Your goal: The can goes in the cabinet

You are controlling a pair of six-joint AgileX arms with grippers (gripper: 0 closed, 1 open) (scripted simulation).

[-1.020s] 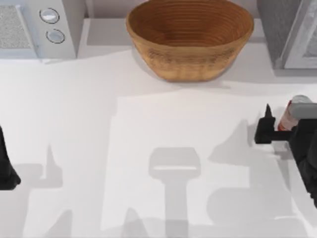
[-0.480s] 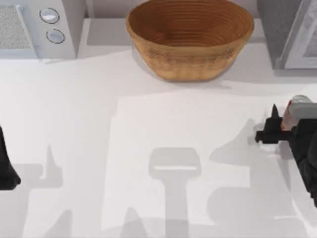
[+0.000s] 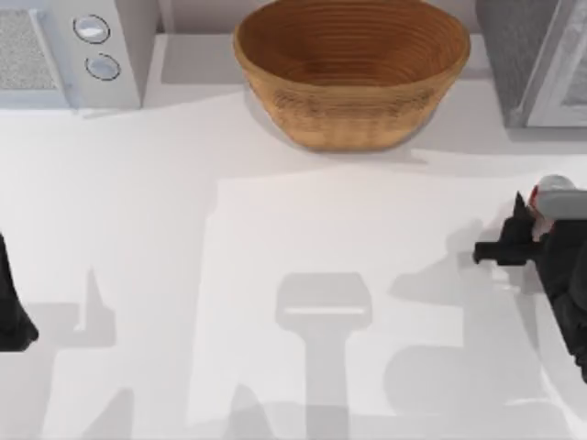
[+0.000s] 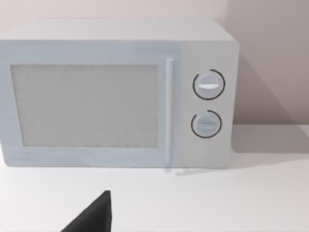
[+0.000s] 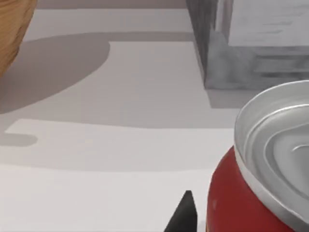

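Woven wicker basket, round and ribbed, at the table's far edge. Right of the basket, cabinet: boxy, speckled grey panel, pale framed door. Left of the basket, smooth white microwave with two round knobs. Forward and right of the basket, near the table's right edge, can: red cylinder, shiny silver lid, upright, long axis vertical. Right gripper around the can; whether clamped or merely close, cannot tell. From the right wrist: ridged concentric lid of the can, a dark fingertip just beside it, the cabinet's base beyond. From the left wrist: microwave's mesh-textured door. Left arm parked well left of the basket.
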